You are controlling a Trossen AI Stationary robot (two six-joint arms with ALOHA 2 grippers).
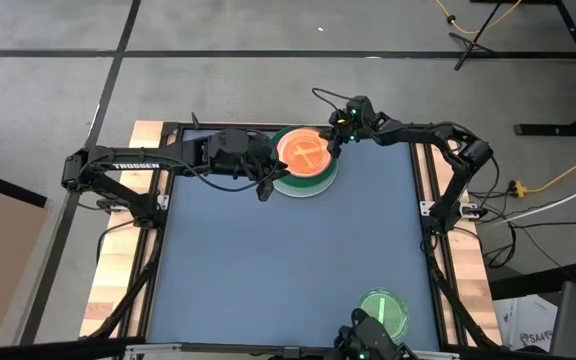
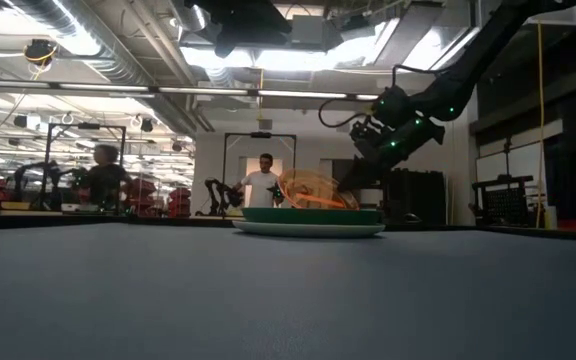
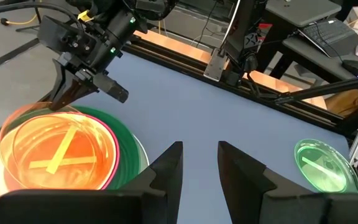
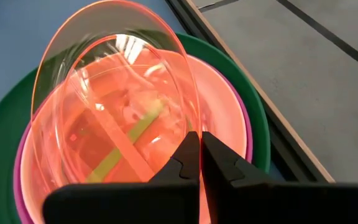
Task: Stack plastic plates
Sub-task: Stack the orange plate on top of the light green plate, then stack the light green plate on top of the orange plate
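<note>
Clearly the orange plate is a light, thin, stiff thing: translucent plastic with a yellow-green stripe, glossy enough to slip. The right hand has its fingers pinched nearly together on that plate's rim, at the edge nearest the far rail of the table, and holds it tilted, one side raised above the stack. In the low view the plate leans up off the pile while the hand grips it from the right.

The stack sits at the far middle of the table: a pale plate at the bottom, a dark green plate on it, then a pink plate, with the orange one partly over them. A thin rim pinch like this is probably the only good hold, since the plate lies too flat to take from above; it looks likely to pivot or slide if the grip loosens.

The left hand hovers high above the table with its fingers narrowly apart, holding nothing. A small green plate lies well apart, near the table's front edge.
</note>
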